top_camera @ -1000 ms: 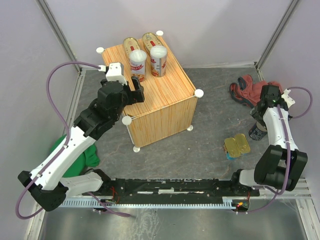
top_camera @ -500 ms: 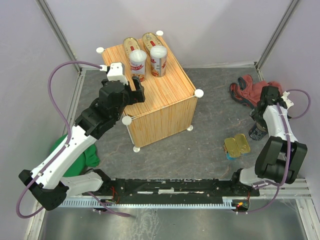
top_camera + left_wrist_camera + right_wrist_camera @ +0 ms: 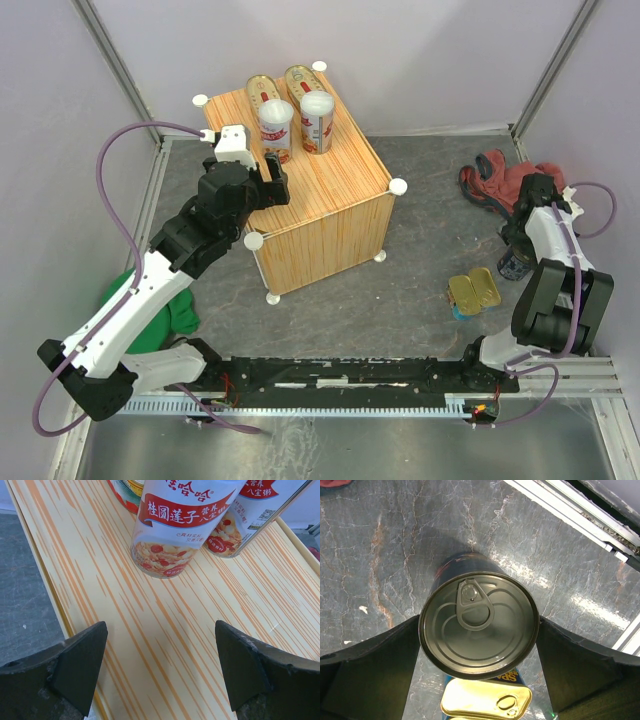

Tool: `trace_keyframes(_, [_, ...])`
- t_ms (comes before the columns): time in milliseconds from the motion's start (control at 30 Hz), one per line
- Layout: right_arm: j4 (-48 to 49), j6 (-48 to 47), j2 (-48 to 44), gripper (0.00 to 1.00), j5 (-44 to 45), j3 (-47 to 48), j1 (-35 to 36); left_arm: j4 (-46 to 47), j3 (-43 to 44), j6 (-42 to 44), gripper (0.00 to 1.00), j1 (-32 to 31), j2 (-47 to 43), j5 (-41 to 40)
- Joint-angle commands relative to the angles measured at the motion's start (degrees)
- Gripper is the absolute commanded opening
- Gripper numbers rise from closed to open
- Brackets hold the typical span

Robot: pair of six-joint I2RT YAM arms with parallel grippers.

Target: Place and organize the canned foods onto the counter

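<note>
Grey marbled desk (image 3: 420, 200), lilac walls on three sides. Wooden box (image 3: 320, 215) with white knobs sits at the far left-centre. Four of the cans are on its top, all towards the far end. Two oval gold tins (image 3: 262, 88) (image 3: 298, 75) lie flat side by side at the far edge. Two tall white-lidded cans (image 3: 276, 128) (image 3: 317, 120) stand upright just in front of them.

Left jaws hover over the near left part of the box top, wide apart, nothing between them. Left wrist view: bare striped wood (image 3: 165, 645) between the two dark fingers, and the nearer tall can (image 3: 180, 525) is ahead and clear of them. The second tall can (image 3: 260, 515) is just to its right.

Right side: a dark round can (image 3: 515, 262) stands upright on the desk, near the red cloth (image 3: 490, 180). Right jaws are down around it, spread wide. Right wrist view: the pull-tab lid (image 3: 479, 625) fills the gap, a finger just beside each side – can't tell if they touch.

Two flat rectangular gold tins (image 3: 463, 294) (image 3: 484, 287) with blue sides lie together on the desk, just near-left of the dark can. One of them (image 3: 487, 700) shows right by the can in the right wrist view.

Green cloth (image 3: 175, 310) lies at the left, partly under the left arm.
</note>
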Motion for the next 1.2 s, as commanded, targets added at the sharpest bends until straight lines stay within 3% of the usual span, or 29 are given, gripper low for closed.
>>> trace_keyframes(0, [1.1,0.9,1.0,0.99,1.3,2.0,-0.4,1.8,1.5,2.3,0.94,-0.3,-0.4,-0.8])
trace_keyframes(100, [1.4,1.1,1.5,0.98,1.6,1.9,-0.6,1.8,1.4,2.4,0.94,-0.3,-0.7,-1.0])
trace_keyframes(233, [1.9,1.1,1.6,0.86,1.4,1.7,-0.6,1.7,1.3,2.5,0.94,-0.3,-1.2,-1.4])
trace_keyframes(400, [3.3,0.0,0.8,0.55,0.3,0.3,-0.7,1.6,0.8,2.5,0.95,-0.3,-2.2,-1.8])
trace_keyframes(700, [3.8,-2.5,-2.9,0.22,-2.9,-0.2,-0.4,1.5,0.8,1.9,0.95,-0.3,-3.4,-2.9])
trace_keyframes(833, [3.9,-3.2,-5.3,0.03,-3.6,-0.1,0.2,0.7,1.6,1.7,0.95,-0.3,-3.7,-4.5])
trace_keyframes(1167, [2.0,-5.7,-9.3,0.01,-3.3,2.3,3.8,-1.1,3.7,1.3,0.95,-0.2,-4.7,-7.6])
